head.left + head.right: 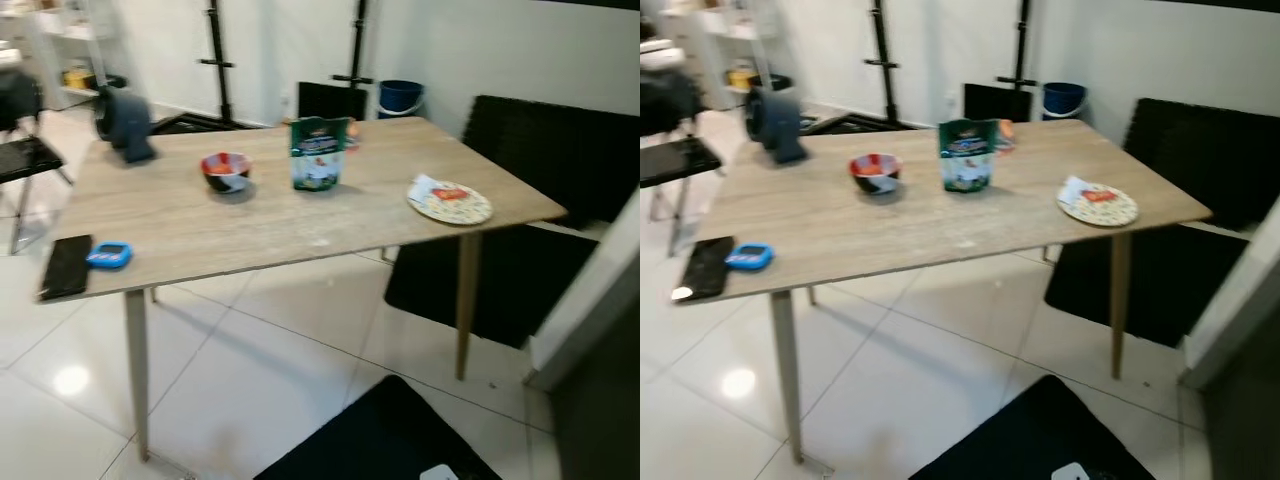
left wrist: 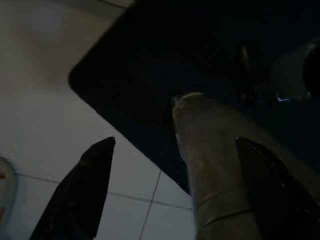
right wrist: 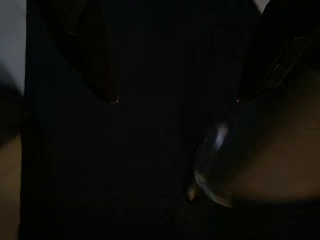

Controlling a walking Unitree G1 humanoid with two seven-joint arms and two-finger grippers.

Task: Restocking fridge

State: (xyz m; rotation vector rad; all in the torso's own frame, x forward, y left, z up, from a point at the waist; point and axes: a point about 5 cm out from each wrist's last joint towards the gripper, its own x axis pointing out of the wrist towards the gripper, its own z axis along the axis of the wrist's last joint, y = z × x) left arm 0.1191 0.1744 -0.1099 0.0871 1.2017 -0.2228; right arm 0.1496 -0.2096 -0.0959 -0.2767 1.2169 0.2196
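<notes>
While both arms hang low over the floor, the left tool (image 2: 170, 190) and the right tool (image 3: 175, 100) each have their black fingers spread wide with nothing between them, pointing down at a dark mat (image 1: 385, 435) on pale tiles.

Out on the counter (image 1: 180, 225), the green pouch (image 1: 319, 152) stands upright near the far edge, about midway along it. It is probably light and soft-sided, so it could crumple or tip; a gentle hold across its middle seems wisest. Beside it sits a small bowl (image 1: 226, 170), likely rigid and breakable. A plate (image 1: 451, 202) lies near the right edge, and a phone (image 1: 67, 265) and blue object (image 1: 109, 255) sit at the near left corner. The near edge has open room between them.
</notes>
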